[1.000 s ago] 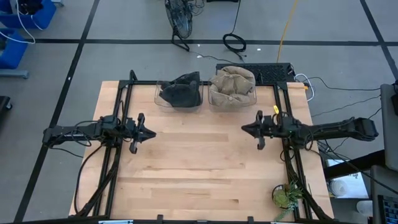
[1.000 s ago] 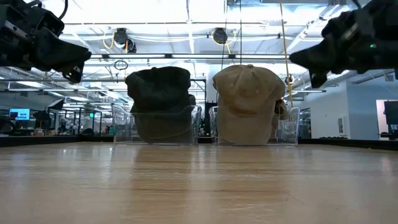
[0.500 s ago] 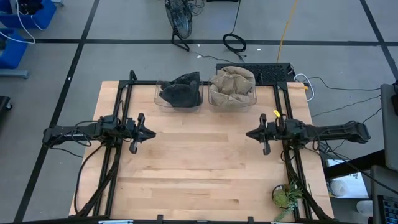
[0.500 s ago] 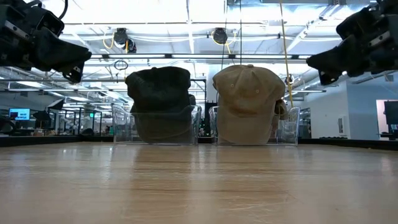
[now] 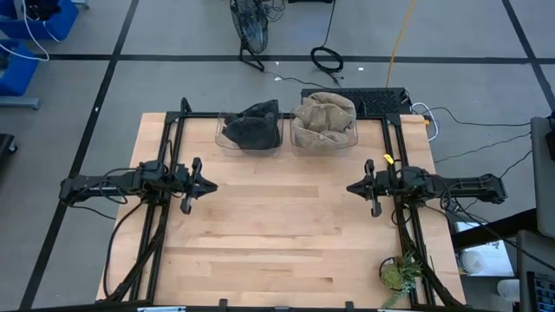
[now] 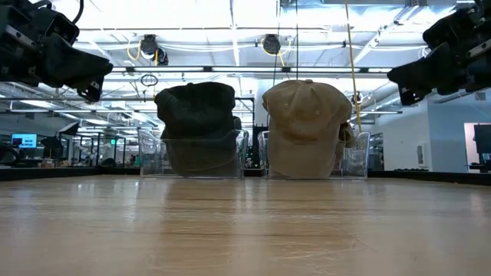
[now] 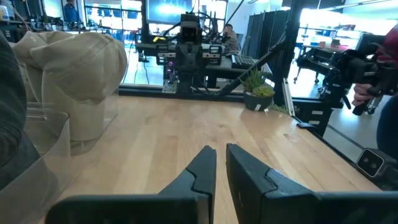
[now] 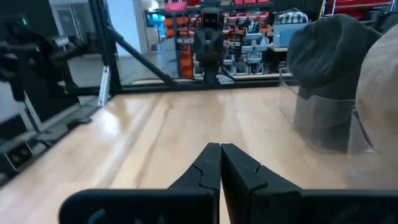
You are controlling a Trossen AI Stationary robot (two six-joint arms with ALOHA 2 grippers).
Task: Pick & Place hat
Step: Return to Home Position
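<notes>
A dark hat (image 5: 253, 128) sits on a clear stand at the table's far edge, a tan hat (image 5: 324, 120) on a second clear stand to its right; both also show in the low view, dark hat (image 6: 196, 126) and tan hat (image 6: 304, 126). My left gripper (image 5: 212, 185) hovers above the table's left side, shut and holding nothing; the left wrist view shows its fingers (image 7: 219, 163) nearly together. My right gripper (image 5: 350, 187) hovers above the right side, shut and empty, as its wrist view shows (image 8: 220, 152).
Bare wood lies between the two arms and toward the near edge (image 5: 277, 251). Black frame rails run along both table sides (image 5: 165, 156). A small plant (image 5: 399, 273) stands at the near right corner. A keyboard (image 5: 381, 100) lies behind the tan hat.
My right gripper has drawn back toward the table's right edge and slightly toward the near edge, staying shut and empty. The hats and my left arm have kept still.
</notes>
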